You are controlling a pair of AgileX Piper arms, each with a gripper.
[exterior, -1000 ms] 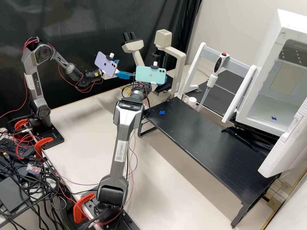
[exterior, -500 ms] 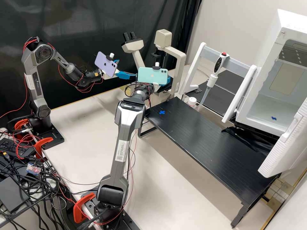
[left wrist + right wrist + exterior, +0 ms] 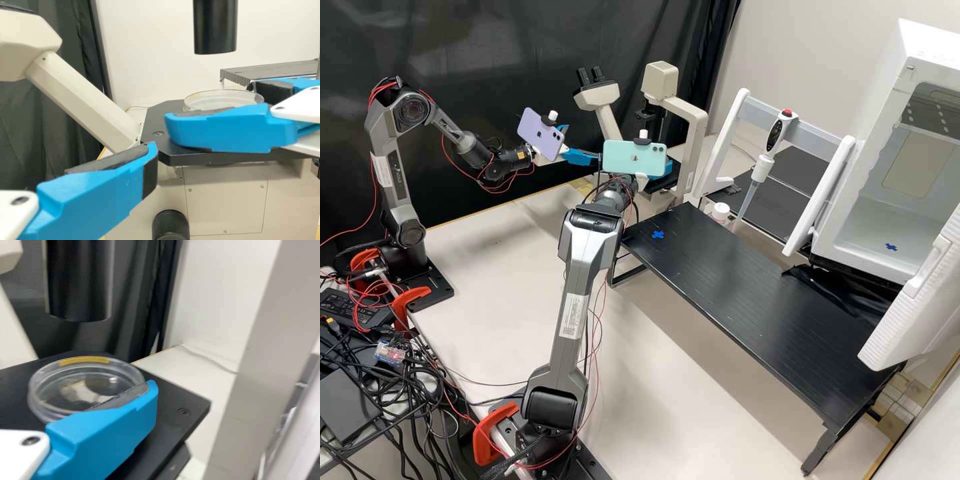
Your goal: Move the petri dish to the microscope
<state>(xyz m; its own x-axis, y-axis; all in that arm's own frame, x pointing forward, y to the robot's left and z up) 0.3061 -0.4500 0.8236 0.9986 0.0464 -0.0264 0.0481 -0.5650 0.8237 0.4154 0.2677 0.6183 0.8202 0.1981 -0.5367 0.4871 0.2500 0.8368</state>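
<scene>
Petri dish sits on microscope stage, inboard of one corner. Our right gripper is nearer, at the rim; can't tell if we're gripping.

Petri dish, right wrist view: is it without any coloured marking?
No, the petri dish bears a yellow strip along its rim.

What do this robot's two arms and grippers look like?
The left arm and right arm are jointed, dark grey with silvery sections, white labels and thin red wires. The left gripper and right gripper are white and bright blue. The left wrist carries a purple phone, the right a mint-green phone.
</scene>
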